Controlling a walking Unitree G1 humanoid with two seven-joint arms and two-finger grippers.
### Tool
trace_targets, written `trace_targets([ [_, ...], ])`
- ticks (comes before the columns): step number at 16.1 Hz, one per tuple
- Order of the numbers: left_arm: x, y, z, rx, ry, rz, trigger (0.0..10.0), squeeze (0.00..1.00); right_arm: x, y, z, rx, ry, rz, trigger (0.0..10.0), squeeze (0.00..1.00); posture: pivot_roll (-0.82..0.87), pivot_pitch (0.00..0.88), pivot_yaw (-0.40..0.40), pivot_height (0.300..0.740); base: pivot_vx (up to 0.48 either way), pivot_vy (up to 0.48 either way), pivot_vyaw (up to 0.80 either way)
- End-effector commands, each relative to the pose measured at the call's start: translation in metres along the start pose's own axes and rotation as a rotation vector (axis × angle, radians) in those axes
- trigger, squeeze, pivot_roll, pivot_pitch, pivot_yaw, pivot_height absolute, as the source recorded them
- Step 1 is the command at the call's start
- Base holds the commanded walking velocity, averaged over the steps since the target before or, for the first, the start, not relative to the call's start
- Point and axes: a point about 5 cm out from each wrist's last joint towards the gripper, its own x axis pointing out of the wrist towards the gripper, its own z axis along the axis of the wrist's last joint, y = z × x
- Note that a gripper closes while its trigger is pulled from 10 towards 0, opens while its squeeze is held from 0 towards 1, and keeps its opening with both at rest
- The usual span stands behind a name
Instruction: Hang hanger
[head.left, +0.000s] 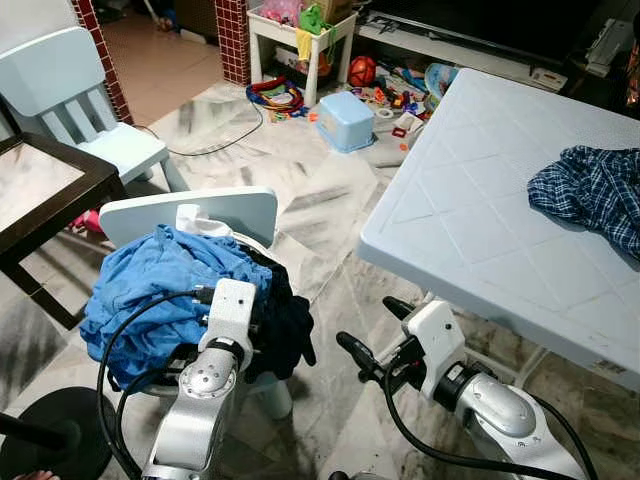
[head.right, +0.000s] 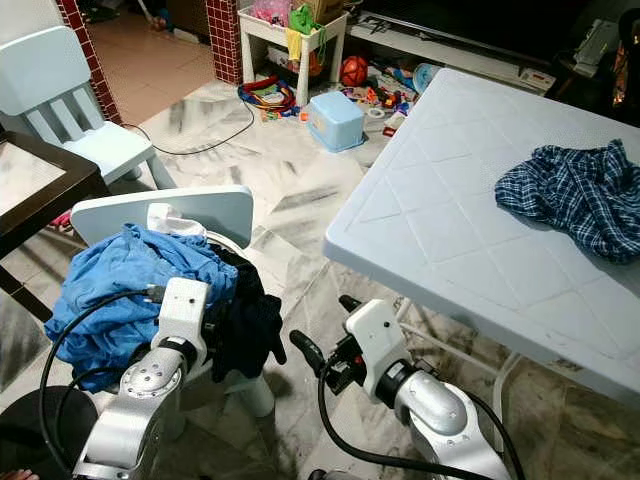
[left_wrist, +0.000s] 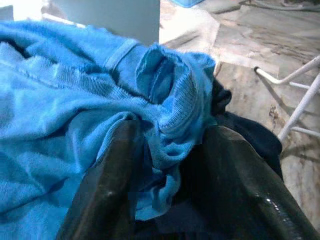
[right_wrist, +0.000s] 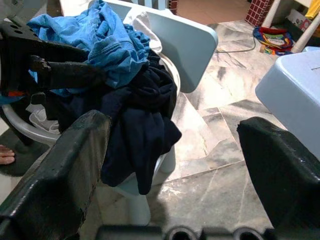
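Two tools were at work near a small white chair (head.left: 190, 215) heaped with clothes. The left tool (left_wrist: 170, 165) was pinching a fold of the blue shirt (head.left: 150, 285) on top of the heap, its fingers (left_wrist: 107, 185) pressed into the cloth from both sides. The right tool (head.left: 375, 335) hung spread wide and empty, low between the chair and the desk (head.left: 480, 210), to the right of a dark garment (right_wrist: 142, 120) draped over the seat's near edge. No hanger could be made out; it may lie under the clothes. A checked shirt (head.left: 590, 190) lay on the desk's far right. Judging by this, the left arm was nearer the heap.
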Motion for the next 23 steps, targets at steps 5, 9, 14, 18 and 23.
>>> trace_targets([
  [5, 0.006, 0.0, -0.008, -0.032, 0.039, -0.002, 10.0, 0.0, -0.001, -0.001, -0.002, 0.001, 0.007, -0.006, 10.0, 0.0, -0.05, 0.123, -0.106, 0.74, 0.0, 0.0, 0.0],
  [9, 0.011, 0.001, -0.004, -0.037, 0.009, 0.0, 1.9, 0.0, -0.001, -0.001, -0.002, 0.001, 0.006, -0.008, 10.0, 0.0, -0.06, 0.123, -0.107, 0.74, 0.0, 0.0, 0.0],
  [14, 0.011, 0.002, 0.0, -0.033, -0.026, 0.016, 0.0, 0.0, -0.002, -0.001, -0.003, 0.005, 0.008, -0.012, 10.0, 0.0, -0.06, 0.123, -0.107, 0.74, 0.0, 0.0, 0.0],
  [18, 0.011, 0.003, 0.001, -0.036, -0.038, 0.025, 0.0, 0.0, -0.002, -0.001, -0.003, 0.004, 0.009, -0.01, 10.0, 0.0, -0.06, 0.125, -0.106, 0.74, 0.0, 0.0, 0.0],
  [23, 0.009, 0.002, 0.002, -0.042, -0.051, 0.026, 0.0, 0.0, -0.002, -0.001, -0.004, 0.006, 0.011, -0.012, 10.0, 0.0, -0.06, 0.124, -0.106, 0.74, 0.0, 0.0, 0.0],
])
